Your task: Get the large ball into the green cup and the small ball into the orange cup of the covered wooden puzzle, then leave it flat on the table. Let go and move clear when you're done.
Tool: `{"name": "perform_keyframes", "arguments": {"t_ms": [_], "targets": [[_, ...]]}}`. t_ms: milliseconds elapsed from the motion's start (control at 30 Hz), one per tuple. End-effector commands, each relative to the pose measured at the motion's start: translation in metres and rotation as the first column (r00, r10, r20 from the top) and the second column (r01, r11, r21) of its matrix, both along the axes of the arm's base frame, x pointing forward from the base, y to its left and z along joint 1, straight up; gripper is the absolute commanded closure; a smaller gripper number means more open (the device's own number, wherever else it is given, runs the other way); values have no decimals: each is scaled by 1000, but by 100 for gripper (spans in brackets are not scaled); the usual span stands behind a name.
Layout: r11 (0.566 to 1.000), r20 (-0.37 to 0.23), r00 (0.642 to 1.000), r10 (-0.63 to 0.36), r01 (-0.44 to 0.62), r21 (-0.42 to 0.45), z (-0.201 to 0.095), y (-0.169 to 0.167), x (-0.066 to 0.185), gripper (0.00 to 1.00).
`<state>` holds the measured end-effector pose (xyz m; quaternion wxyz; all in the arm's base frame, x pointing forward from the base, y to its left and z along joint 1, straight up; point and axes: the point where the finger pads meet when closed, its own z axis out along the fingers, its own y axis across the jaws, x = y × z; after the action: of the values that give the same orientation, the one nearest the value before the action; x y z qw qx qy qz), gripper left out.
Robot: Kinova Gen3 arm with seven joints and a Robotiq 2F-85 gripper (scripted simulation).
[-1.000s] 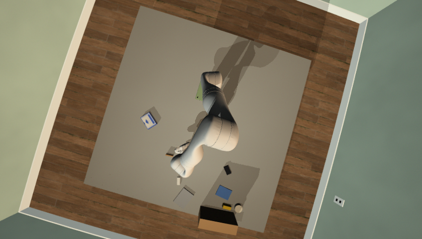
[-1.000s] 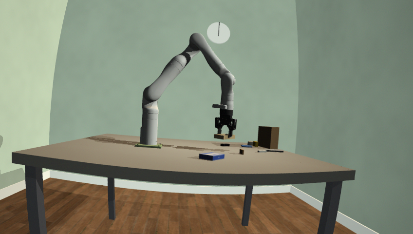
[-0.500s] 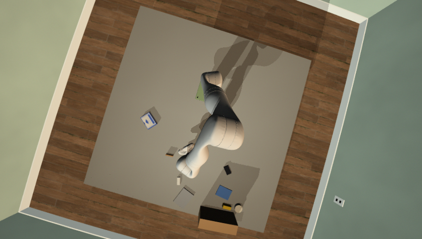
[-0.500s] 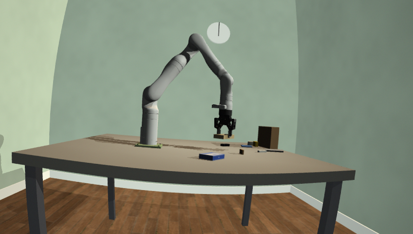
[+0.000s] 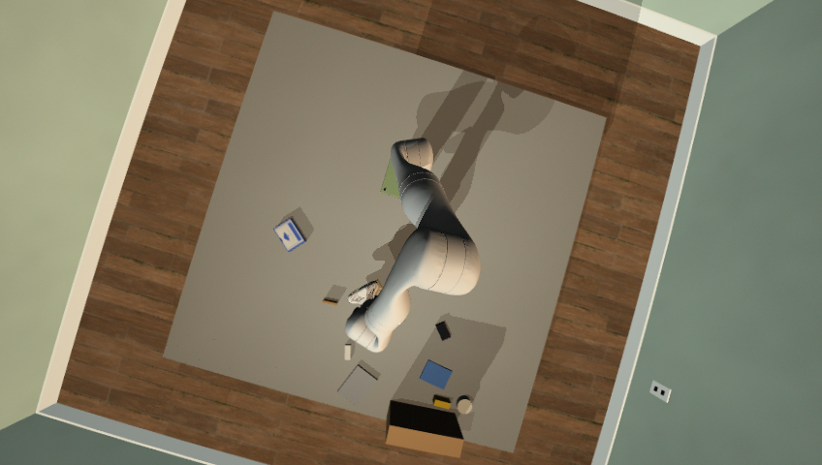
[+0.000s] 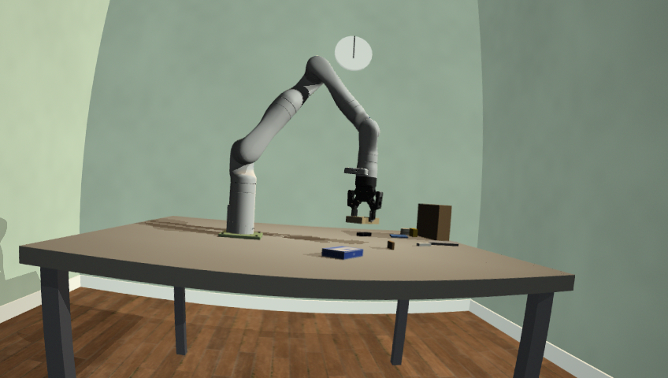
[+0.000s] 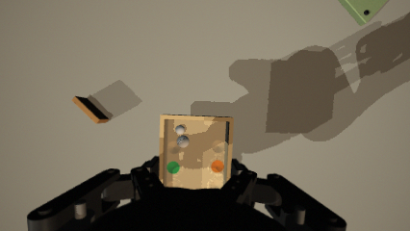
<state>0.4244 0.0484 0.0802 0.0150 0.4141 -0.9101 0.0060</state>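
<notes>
My gripper [image 7: 195,166] is shut on the covered wooden puzzle [image 7: 196,150] and holds it level above the table, as the side view [image 6: 361,219] shows. In the wrist view the puzzle is a tan box with a clear lid. The green cup [image 7: 173,167] and the orange cup [image 7: 217,166] sit at the near end by the fingers. Both balls lie in the left channel at the far end: the small ball farthest, the large ball just behind it, above the green cup. In the top view the arm hides most of the puzzle [image 5: 376,294].
A small orange-edged block [image 7: 91,109] lies on the table to the left, also in the top view [image 5: 331,299]. A blue box [image 6: 342,252] lies near the table's front. A dark carton [image 6: 434,220], a blue pad [image 5: 435,374], a grey sheet [image 5: 357,385] and small items lie beyond.
</notes>
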Motion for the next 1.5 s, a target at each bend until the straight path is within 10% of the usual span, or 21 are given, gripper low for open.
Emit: {"name": "perform_keyframes", "arguments": {"t_ms": [0, 1467], "targets": [[1000, 7, 1000, 4, -4, -2, 0, 2, 0, 26], [998, -22, 1000, 4, -2, 60, 0, 1, 0, 26]]}}
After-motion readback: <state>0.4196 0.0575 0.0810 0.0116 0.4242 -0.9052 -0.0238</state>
